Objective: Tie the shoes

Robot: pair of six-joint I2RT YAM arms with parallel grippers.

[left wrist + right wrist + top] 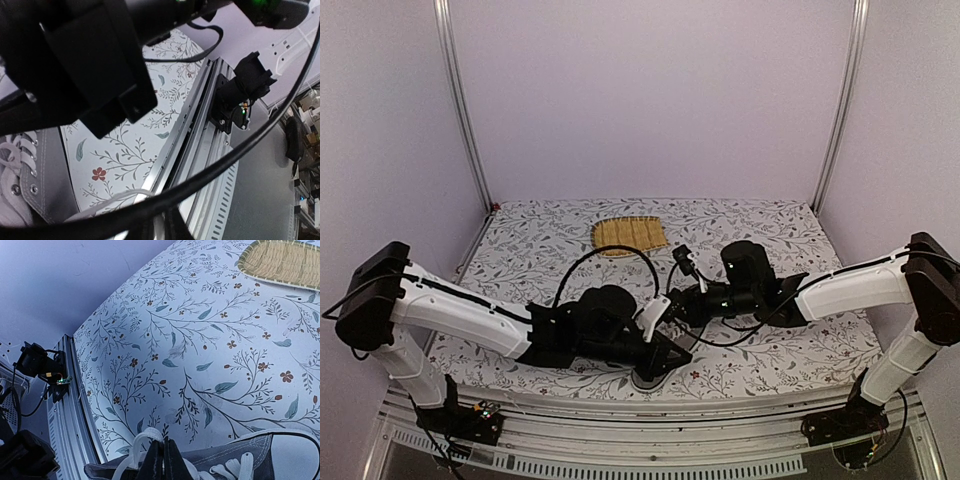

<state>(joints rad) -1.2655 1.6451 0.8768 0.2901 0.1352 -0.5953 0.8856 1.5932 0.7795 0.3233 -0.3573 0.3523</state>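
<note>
A flat table (550, 240) under a pale cloth printed with leafy sprigs and small red flowers fills the floor of the white-walled cell. An aluminium rail (192, 125) runs along its near edge. Two white-shelled arms with black joints fold inward and meet low at the middle front. There the grey canvas sneaker (260, 450) lies close to the rail, with its white rubber toe cap pointing right in the right wrist view. The oval woven mat (630, 234) sits well apart near the far wall, with bare cloth between. The right gripper (162, 452) has its dark fingers pressed together on a loop of white laces (137, 445). The left gripper (660, 358) hangs over the sneaker, and I cannot tell whether it is parted or closed.
</note>
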